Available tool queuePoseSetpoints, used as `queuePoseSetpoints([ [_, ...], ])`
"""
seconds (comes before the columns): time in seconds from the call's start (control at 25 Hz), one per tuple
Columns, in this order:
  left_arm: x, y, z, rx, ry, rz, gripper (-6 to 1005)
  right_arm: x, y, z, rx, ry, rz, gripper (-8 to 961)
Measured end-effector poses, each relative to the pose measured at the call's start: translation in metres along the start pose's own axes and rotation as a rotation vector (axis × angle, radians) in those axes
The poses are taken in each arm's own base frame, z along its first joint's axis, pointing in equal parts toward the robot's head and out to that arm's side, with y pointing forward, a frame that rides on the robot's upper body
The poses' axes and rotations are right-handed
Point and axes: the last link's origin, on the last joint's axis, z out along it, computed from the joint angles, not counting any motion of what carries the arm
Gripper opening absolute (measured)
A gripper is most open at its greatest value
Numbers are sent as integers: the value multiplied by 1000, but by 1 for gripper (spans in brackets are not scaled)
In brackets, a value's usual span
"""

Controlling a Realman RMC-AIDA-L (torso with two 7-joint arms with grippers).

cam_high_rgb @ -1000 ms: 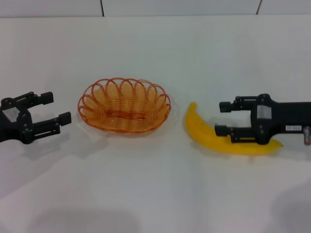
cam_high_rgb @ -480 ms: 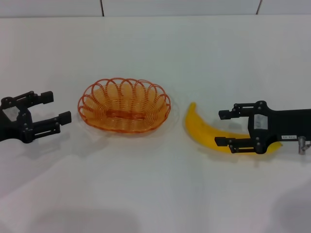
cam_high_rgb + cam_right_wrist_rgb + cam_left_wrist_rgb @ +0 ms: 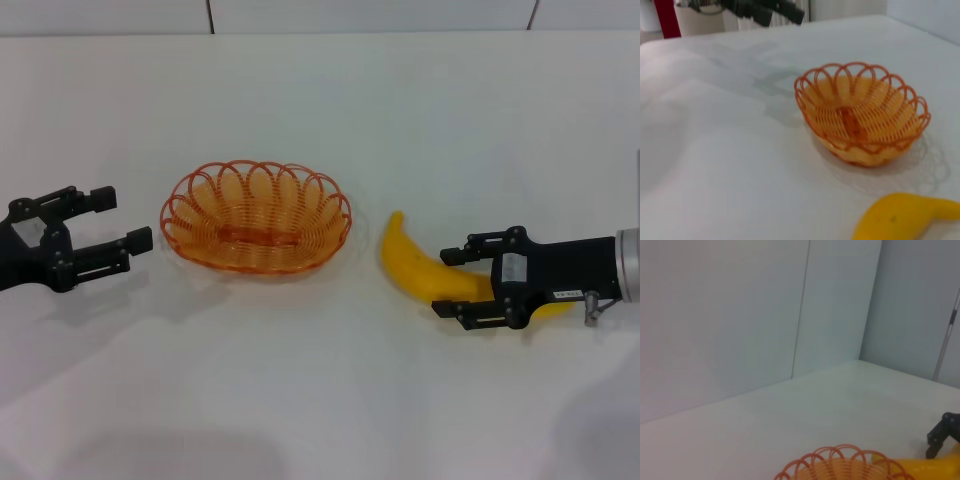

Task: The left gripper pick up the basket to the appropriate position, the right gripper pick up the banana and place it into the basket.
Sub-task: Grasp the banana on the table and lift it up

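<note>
The orange wire basket (image 3: 256, 217) sits on the white table, left of centre. The yellow banana (image 3: 415, 265) lies to its right. My right gripper (image 3: 445, 283) is low over the banana's right half, open, with one finger on each side of it. My left gripper (image 3: 125, 218) is open and empty, just left of the basket and apart from its rim. The left wrist view shows the basket's rim (image 3: 845, 465), the banana (image 3: 935, 467) and the right gripper's finger (image 3: 941, 432). The right wrist view shows the basket (image 3: 865, 117), the banana's end (image 3: 900, 217) and the left gripper (image 3: 765, 10) far off.
The white table (image 3: 320, 400) spreads wide in front of the things. A white wall with panel seams (image 3: 210, 15) stands behind its far edge. A red post (image 3: 667, 17) stands beyond the table in the right wrist view.
My right gripper has moved down, settling lower around the banana. My left gripper has edged slightly toward the basket. Basket and banana have not moved.
</note>
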Motion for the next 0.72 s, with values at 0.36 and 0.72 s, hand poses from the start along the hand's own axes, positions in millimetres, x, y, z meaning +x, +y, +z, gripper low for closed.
queuePoseSetpoints([
  [0.36,1,0,1,-2,-1,0,807,3,-2,6,16,23,17,646],
  [0.72,0,0,-1,-4,-3,-1,807,0,-4,4,21,9,77,597],
])
